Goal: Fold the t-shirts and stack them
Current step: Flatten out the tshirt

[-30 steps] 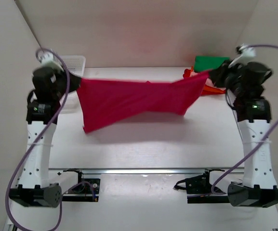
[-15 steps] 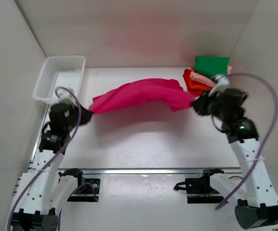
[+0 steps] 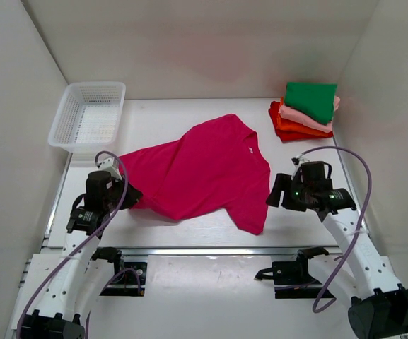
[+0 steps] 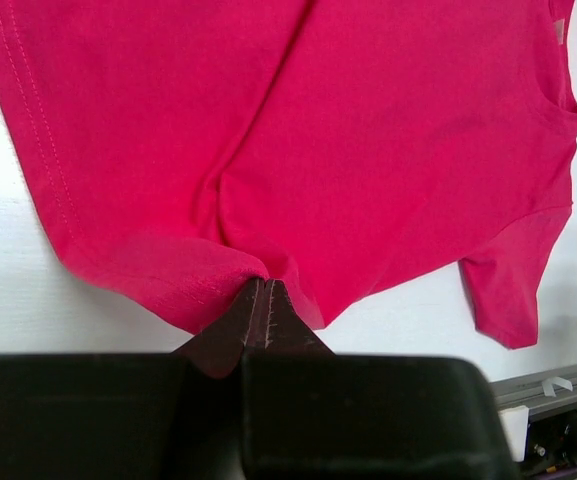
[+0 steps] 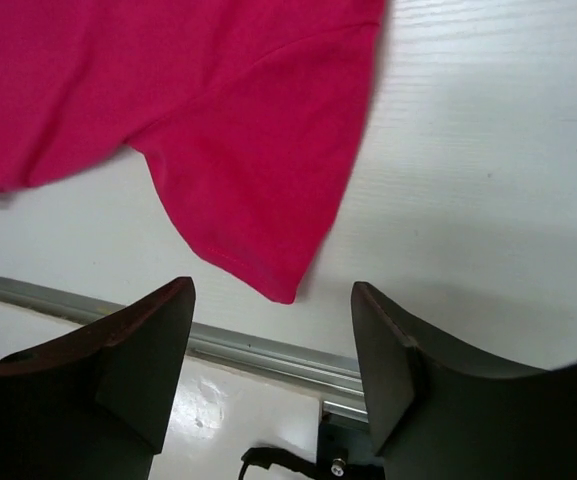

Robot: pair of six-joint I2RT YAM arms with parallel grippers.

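Both arms have dropped and drawn back toward their bases, and the pink shirt (image 3: pixel 204 169), which hung stretched in the air between them a second ago, now lies spread on the surface (image 3: pixel 154 120). The right hand (image 3: pixel 273 192) has let go of it: its fingers stand apart and empty, with the tip of the near sleeve (image 5: pixel 268 270) lying just ahead of the gap between them. The left hand (image 3: pixel 127 196) is pinched shut on the shirt's near hem corner, and cloth puckers at its tips.

The shirt's long axis runs from the hem at the left hand, slanting away to the collar on the far right. It lies between the two hands, with the left one touching it and the right one just beside the sleeve. Both forearms reach inward well above the surface.

The folded stack (image 3: pixel 306 113) sits in the far right corner, well apart from the shirt, and the basket (image 3: pixel 94 85) is at the far left. Folding has not yet begun. The near sleeve looks the likeliest first fold, and the right hand is nearest to it.
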